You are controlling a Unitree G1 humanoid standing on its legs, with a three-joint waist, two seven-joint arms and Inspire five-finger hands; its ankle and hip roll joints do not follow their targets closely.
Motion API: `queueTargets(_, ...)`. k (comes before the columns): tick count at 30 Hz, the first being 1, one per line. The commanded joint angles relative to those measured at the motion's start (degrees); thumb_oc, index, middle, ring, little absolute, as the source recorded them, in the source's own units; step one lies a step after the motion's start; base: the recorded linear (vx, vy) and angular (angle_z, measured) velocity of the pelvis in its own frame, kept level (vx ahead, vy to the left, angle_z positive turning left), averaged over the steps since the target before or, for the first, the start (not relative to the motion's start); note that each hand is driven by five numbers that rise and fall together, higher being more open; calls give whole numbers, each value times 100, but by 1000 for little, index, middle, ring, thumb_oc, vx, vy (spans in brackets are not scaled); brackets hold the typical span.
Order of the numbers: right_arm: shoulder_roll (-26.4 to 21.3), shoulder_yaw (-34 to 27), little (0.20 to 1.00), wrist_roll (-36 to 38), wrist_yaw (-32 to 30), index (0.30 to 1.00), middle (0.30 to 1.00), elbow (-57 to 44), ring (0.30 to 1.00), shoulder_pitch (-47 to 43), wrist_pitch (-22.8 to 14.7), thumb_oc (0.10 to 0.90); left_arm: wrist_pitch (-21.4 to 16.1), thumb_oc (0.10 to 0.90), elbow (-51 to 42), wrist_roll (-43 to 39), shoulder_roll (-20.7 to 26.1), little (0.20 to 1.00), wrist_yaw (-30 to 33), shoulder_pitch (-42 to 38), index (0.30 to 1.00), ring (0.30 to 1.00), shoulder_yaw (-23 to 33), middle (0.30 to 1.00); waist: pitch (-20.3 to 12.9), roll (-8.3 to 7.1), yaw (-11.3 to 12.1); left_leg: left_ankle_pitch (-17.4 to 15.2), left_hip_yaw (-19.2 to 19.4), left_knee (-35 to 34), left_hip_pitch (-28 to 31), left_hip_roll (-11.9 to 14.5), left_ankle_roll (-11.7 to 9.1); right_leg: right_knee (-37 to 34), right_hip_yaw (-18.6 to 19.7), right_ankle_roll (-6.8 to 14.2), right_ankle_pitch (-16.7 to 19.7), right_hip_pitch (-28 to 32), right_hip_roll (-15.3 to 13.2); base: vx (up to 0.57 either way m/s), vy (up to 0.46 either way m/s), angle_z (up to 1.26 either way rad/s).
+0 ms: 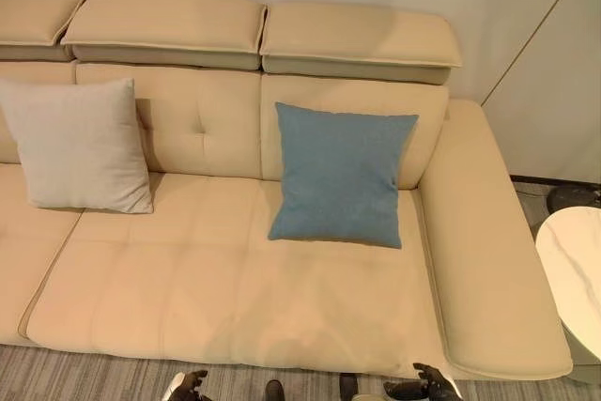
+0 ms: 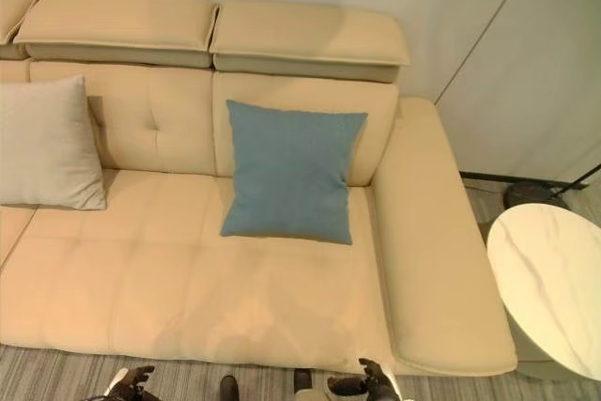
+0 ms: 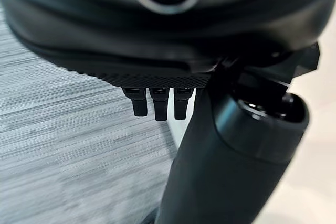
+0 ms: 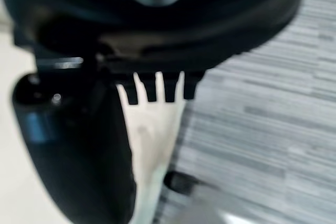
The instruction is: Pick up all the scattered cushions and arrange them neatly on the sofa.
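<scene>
- Ahead of both robot hands and well apart from them, the blue cushion [image 1: 340, 174] is seen propped upright against the backrest of the sofa [image 1: 235, 298], beside the armrest on the right.
- Further off toward the left robot hand's side, the pale grey cushion [image 1: 80, 145] is leaned against the backrest in the same upright way, well apart from the blue one.
- The left robot hand [image 1: 191, 385] is held low at the front edge of the seat, over the grey carpet [image 3: 68, 150]; in its wrist view the fingers [image 3: 157, 103] are seen hanging straight and relaxed, with nothing held.
- The right robot hand [image 1: 423, 384] is likewise held low near the seat's front corner; its fingers [image 4: 157, 87] are spread and straight in its own wrist view, and nothing is pinched.
- A round white side table [image 2: 549, 284] is stood out to the right of the right robot hand, just beyond the armrest.
- No cushion is seen on the visible strip of carpet, so the task is judged to be near its end, or a check for strays is due.
- If a check is made, the floor should be scanned on both sides before anything is reached for; the two placed cushions are best left undisturbed, and the side table should be given room by the right arm.
</scene>
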Motion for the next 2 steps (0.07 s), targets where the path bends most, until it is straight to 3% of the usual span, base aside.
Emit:
queueTargets(1, -202, -80, 900, -30, -45, 900, 900, 79, 900, 90, -38, 800, -36, 800, 302, -153, 560, 900, -37, -370, 900, 900, 505, 900, -524, -139, -75, -518, -231, 199, -235, -192, -170, 550, 161, 358, -373, -144, 69, 16, -19, -13)
queueTargets(2, -252, -78, 900, -30, -1, 900, 900, 120, 900, 106, -8, 800, -29, 800, 268, -187, 646, 900, -95, -417, 900, 900, 537, 900, -567, -127, -105, -481, -229, 113, -125, -171, -188, 479, 167, 334, -383, -77, 113, 10, -17, -15)
